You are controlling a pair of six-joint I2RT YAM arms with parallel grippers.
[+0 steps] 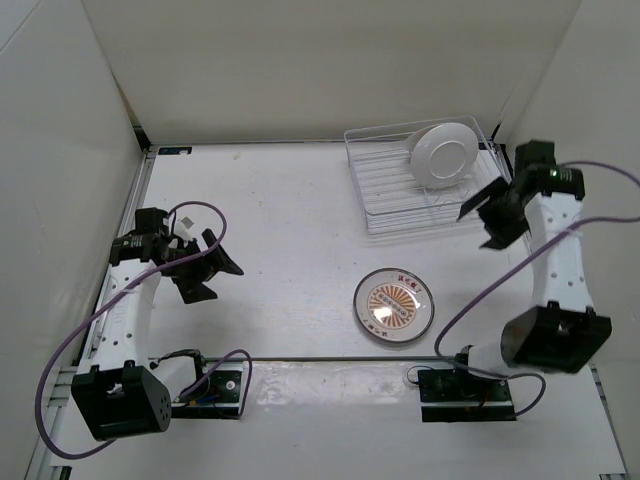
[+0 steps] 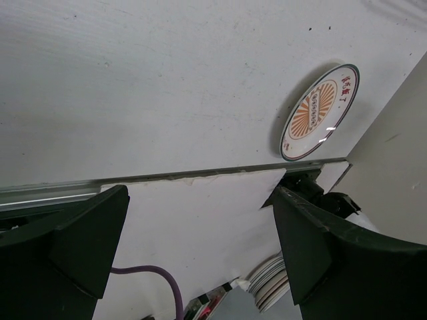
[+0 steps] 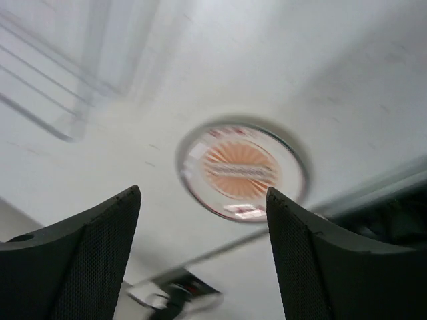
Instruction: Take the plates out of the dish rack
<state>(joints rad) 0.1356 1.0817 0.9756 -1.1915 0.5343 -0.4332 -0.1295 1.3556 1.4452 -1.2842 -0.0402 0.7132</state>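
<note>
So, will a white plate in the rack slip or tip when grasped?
Probably stiff and slippery: the white plate looks smooth and hard. It stands on edge in the dish rack, so a nudge may tip or roll it.

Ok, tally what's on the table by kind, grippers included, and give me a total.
Dish rack: 1
Plates: 3, two white plates propped in the rack, the orange sunburst plate lying flat outside it
Grippers: 2, the left gripper and the right gripper, both open
Total: 6
</note>
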